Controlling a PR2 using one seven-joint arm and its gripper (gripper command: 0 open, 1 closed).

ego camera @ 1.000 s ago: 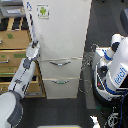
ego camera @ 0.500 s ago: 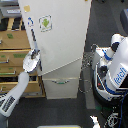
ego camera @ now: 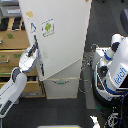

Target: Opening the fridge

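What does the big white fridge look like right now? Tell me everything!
The fridge is tall and cream-white, with a smooth, glossy-looking front. Its big upper door carries a green-logo sticker and a small yellow note near the top. The door looks swung partly open. Below sits a drawer with a curved silver handle. The gripper meets the door's edge on the exterior view's left, beside a tan wooden cabinet.

Bright, even light on the fridge [ego camera: 60,40] door, its white face nearly washed out, no hard glare spot. The floor [ego camera: 100,25] behind goes dark, almost black. The picture is coarse and soft all over; my gripper [ego camera: 35,50] blurs into the door edge, so I can't read my jaws. A faint shadow sits under the door's lower edge.
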